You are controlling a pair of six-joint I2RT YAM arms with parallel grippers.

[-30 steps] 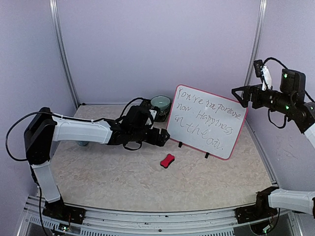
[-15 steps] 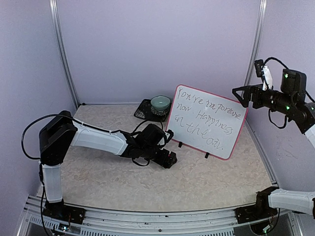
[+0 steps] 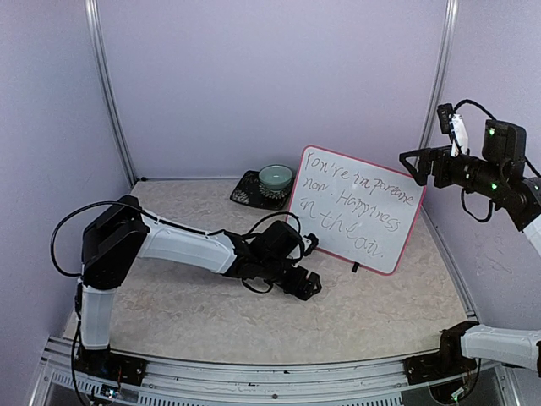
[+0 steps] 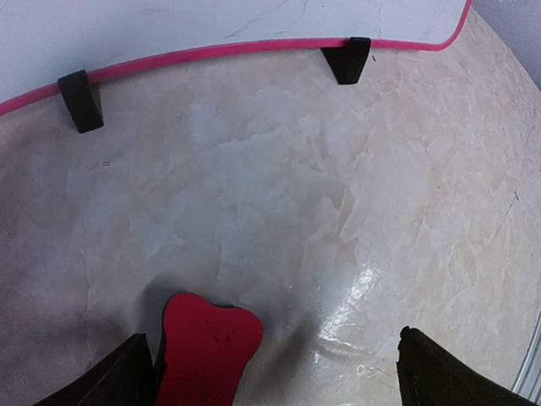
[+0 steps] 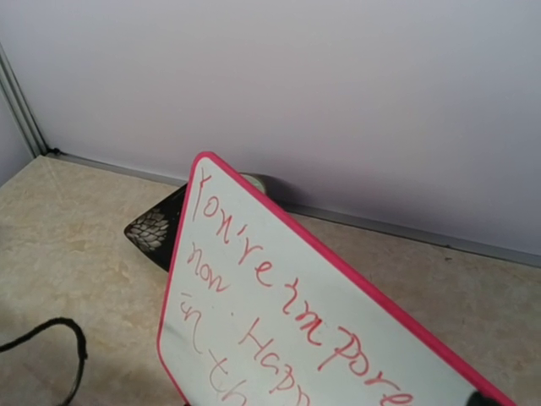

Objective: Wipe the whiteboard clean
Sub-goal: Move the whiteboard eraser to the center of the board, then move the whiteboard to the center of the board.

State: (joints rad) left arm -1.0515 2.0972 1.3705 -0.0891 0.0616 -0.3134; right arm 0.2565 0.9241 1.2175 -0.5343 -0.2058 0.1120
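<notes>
A: Overhead view: the whiteboard [image 3: 355, 210] is seen propped at the table's [image 3: 169, 313] back right, pink-framed, tilted, covered in handwriting.
B: Bare tabletop is left in front. The left gripper [image 3: 308, 286] is held low near its bottom edge, and the right gripper [image 3: 412, 161] high by its top right corner, jaws apart.
A: Left wrist: the board's bottom edge and two black feet [image 4: 82, 100] are shown.
B: Jaws are spread wide, with a red eraser [image 4: 207, 351] lying between them, unclamped.
A: Right wrist: the writing shows red, and a dark mat [image 5: 156, 228] is tucked behind the board's left edge.
</notes>
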